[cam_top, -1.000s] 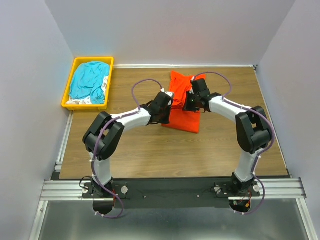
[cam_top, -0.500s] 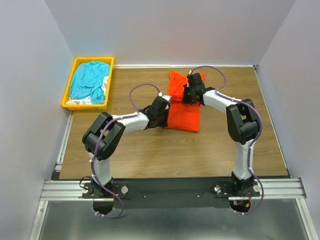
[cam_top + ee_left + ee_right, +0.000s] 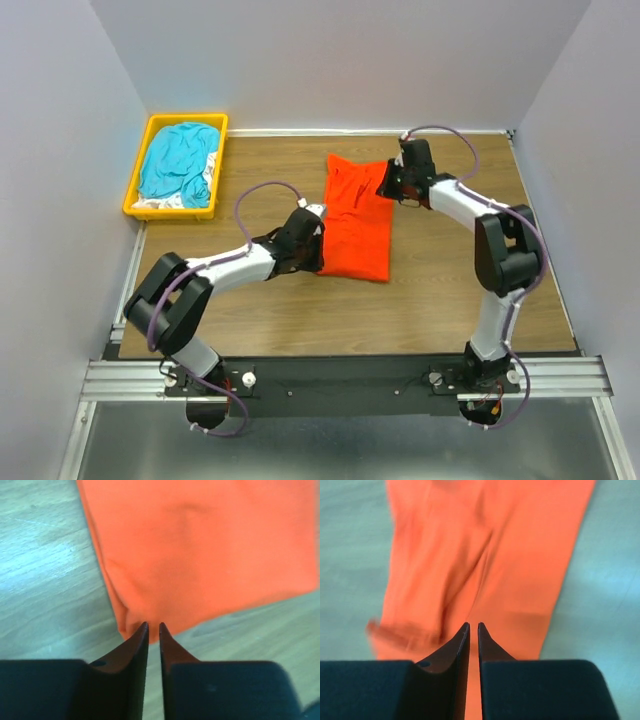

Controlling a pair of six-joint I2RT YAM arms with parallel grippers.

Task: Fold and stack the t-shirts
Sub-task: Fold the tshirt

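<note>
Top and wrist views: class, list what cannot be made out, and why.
- Top view: white fabric mostly buried under the teal shirt in the yellow bin.
- Right wrist view: orange shirt blurred, far end cut off by the frame.
- Wrist views: whether left hand or right hand pinches cloth, tips nearly touching.

Bin [image 3: 168, 213]: far left corner of the worktop [image 3: 430, 290].
Crumpled t-shirts [image 3: 178, 160]: in the bin.
Folded t-shirt [image 3: 358, 225]: flat on the worktop, mid-width, nearer the far edge, well right of the bin.
Left gripper [image 3: 318, 240]: at its near left edge.
Right gripper [image 3: 386, 186]: at its far right corner.
</note>
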